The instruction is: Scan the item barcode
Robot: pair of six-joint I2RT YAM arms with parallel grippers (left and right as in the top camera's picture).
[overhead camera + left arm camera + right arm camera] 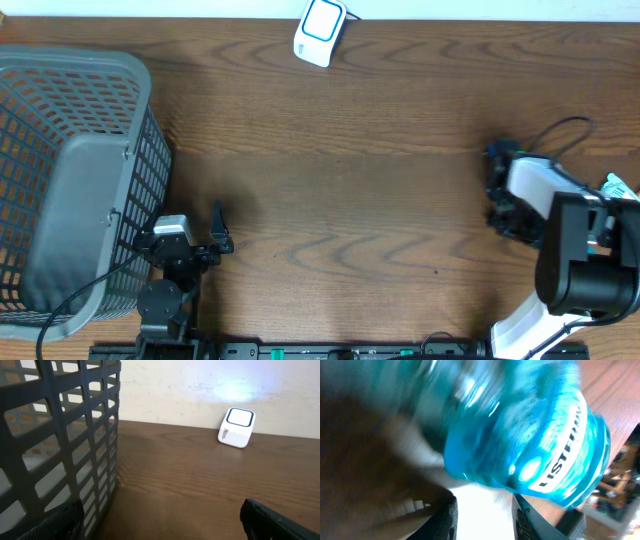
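Observation:
A clear blue mouthwash bottle (530,425) fills the right wrist view, blurred and very close, with dark lettering on its white label. My right gripper (485,517) stands open just below it, with a bright white patch in the gap between its fingers. I cannot tell whether the fingers touch the bottle. In the overhead view only a teal sliver of the bottle (618,186) shows at the right edge, beside the right arm (560,230). A white scanner (320,32) (237,427) stands at the table's far edge. My left gripper (220,232) (162,522) is wide open and holds nothing.
A grey mesh basket (60,180) takes up the left side of the table, and its wall (60,435) rises right next to the left gripper. Brown wooden tabletop (350,180) lies between the basket, the scanner and the right arm.

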